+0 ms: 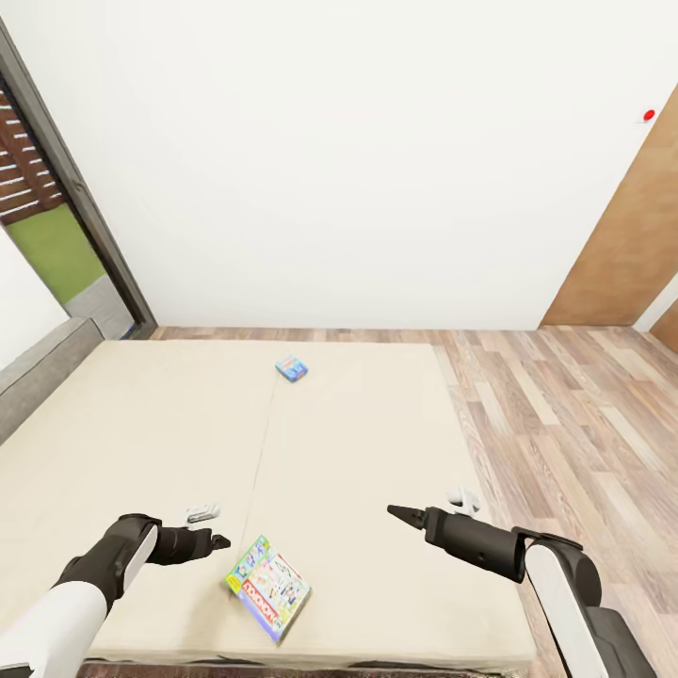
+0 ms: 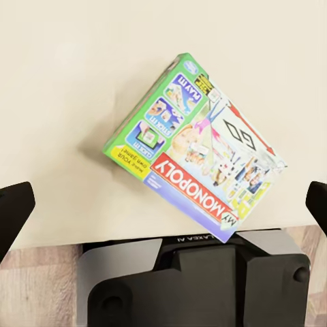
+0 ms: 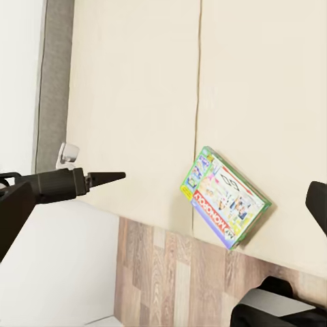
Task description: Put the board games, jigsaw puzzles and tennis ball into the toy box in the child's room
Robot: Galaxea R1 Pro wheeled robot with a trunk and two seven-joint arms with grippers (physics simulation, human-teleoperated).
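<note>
Monopoly box (image 1: 268, 587) lies at bed (image 1: 141, 443) near edge, apart from both arms

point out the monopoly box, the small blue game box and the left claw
monopoly box (image 2: 197, 153), left wrist view, middle of its printed lid
small blue game box (image 1: 291, 368), head view, centre of its top
left claw (image 1: 218, 541), head view, at its dark fingertips

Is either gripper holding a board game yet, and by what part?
Nothing is held. The green-edged board game lies flat on the bed between the left gripper and the right gripper, touched by neither. The blue board game lies farther away.
</note>
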